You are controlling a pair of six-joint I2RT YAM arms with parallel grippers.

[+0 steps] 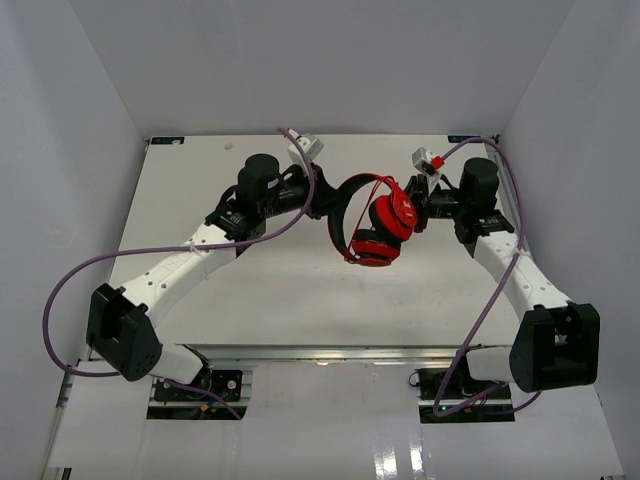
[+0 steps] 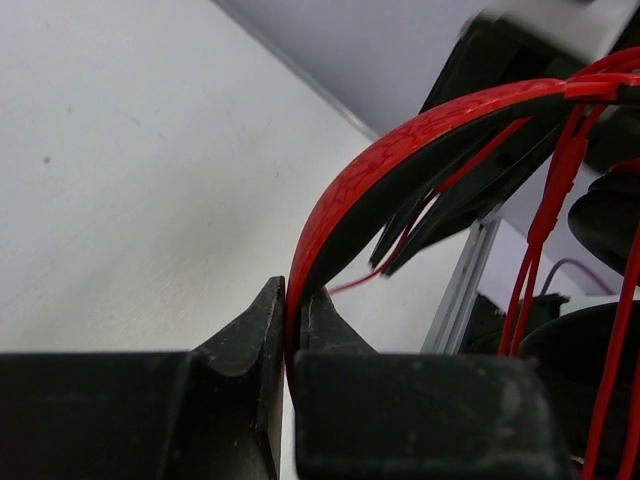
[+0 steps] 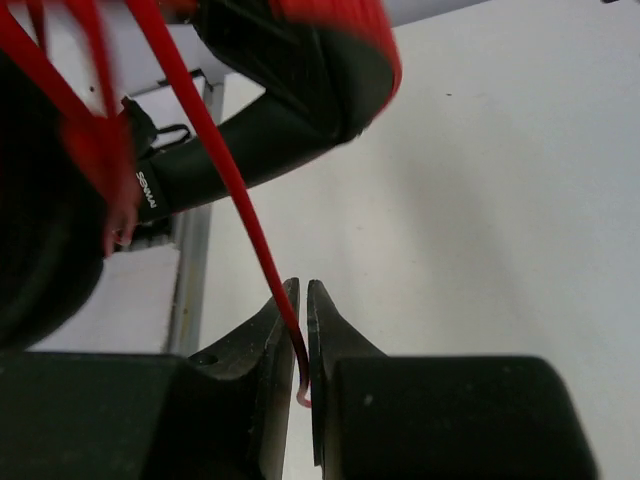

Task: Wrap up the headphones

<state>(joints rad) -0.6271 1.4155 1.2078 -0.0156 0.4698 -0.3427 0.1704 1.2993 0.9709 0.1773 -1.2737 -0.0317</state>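
The headphones [image 1: 375, 225] are hanging over the far middle of the table [image 1: 260, 290], the left gripper [image 2: 295, 315] clamping the headband [image 2: 400, 150] and the right gripper [image 3: 302, 300] narrowly pinching only the cable [image 3: 230, 180] tip, which is likely risking slipping out and loosening the wraps.

I work over a plain white table [image 1: 290, 300] with a matte top, marked by one tiny dark speck [image 2: 45, 158] off to my left. White walls [image 1: 60, 150] close it in on both sides and at the back. A small dark clip [image 1: 165, 141] sits at each far corner. A silvery metal rail [image 1: 330, 352] runs along the near edge, and a glossy white panel [image 1: 340, 430] lies in front of it.
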